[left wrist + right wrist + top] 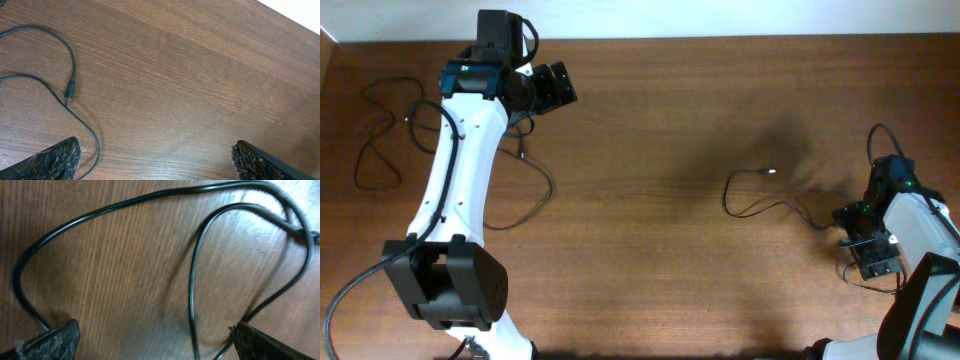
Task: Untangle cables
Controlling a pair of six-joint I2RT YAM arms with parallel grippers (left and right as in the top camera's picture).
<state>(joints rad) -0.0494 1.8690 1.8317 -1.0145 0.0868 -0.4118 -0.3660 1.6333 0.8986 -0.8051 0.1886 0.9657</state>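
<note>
Three thin black cables lie apart on the wooden table. One cable [358,170] loops at the far left. A second cable [550,185] curves out from under the left arm, and its small plug [70,95] shows in the left wrist view. The third cable [728,195] lies right of centre and runs toward my right gripper [873,258]. My left gripper [558,86] hangs open over bare wood at the back left, its fingers [55,160] wide apart, with a strand [92,142] just inside the left one. My right gripper [157,342] is open low over cable loops, with one strand [191,305] between its fingers.
The table's back edge meets a white wall [720,15] just behind the left gripper. The left arm's white link [460,170] crosses over part of the second cable. The right arm's links fill the lower right corner.
</note>
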